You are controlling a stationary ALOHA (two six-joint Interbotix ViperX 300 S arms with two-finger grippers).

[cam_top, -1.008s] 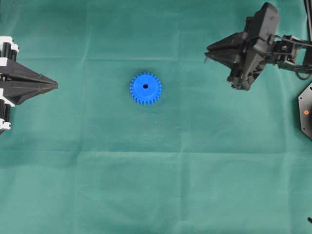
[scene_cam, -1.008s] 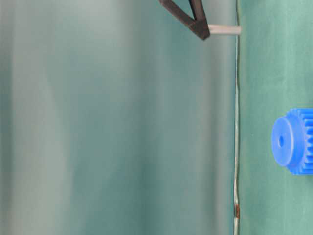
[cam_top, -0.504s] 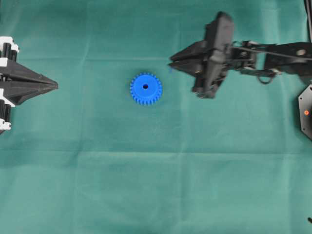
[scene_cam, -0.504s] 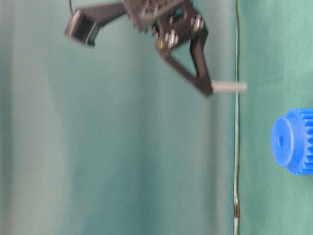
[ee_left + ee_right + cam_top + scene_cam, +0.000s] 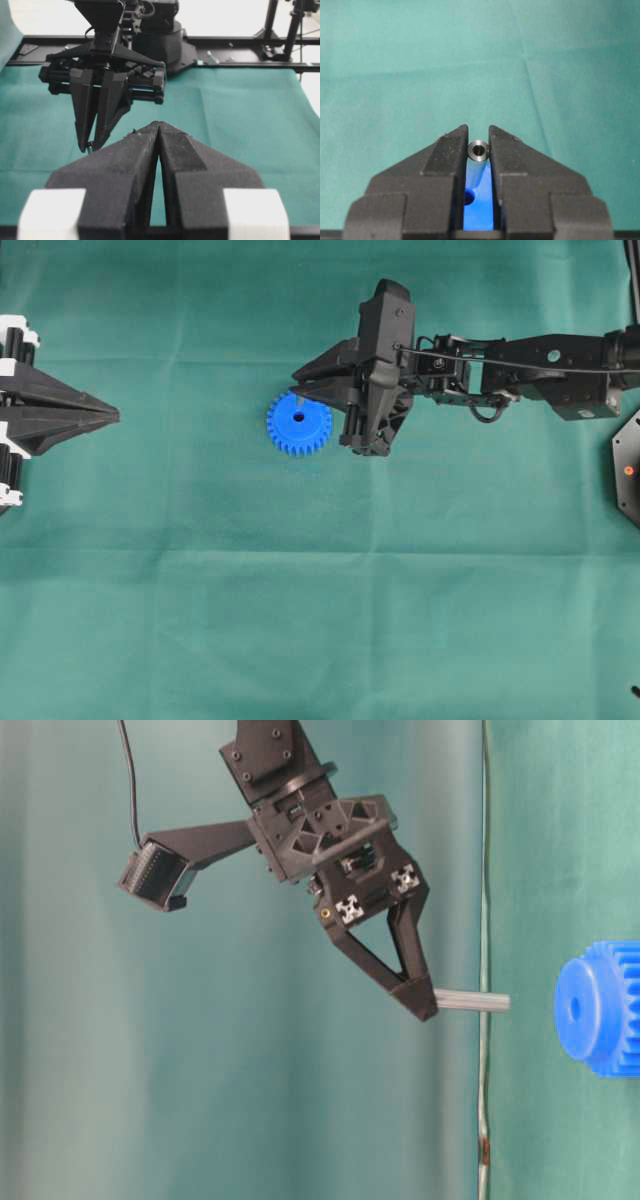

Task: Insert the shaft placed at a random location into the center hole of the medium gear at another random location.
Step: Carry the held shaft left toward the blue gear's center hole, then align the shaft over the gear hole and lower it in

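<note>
You're looking straight down at a green cloth [image 5: 320, 620] that's covering the whole table, with faint fold lines running across it. The medium gear [image 5: 296, 426] is lying flat a bit left of the middle, its center hole [image 5: 298, 417] showing dark. The right gripper [image 5: 300, 380] is reaching in from the right side, its tips overlapping the gear's upper right rim. You can't really make out anything between those tips from up here. The left gripper [image 5: 112, 416] is sitting at the left edge, pinched together, well apart from the gear.
</note>
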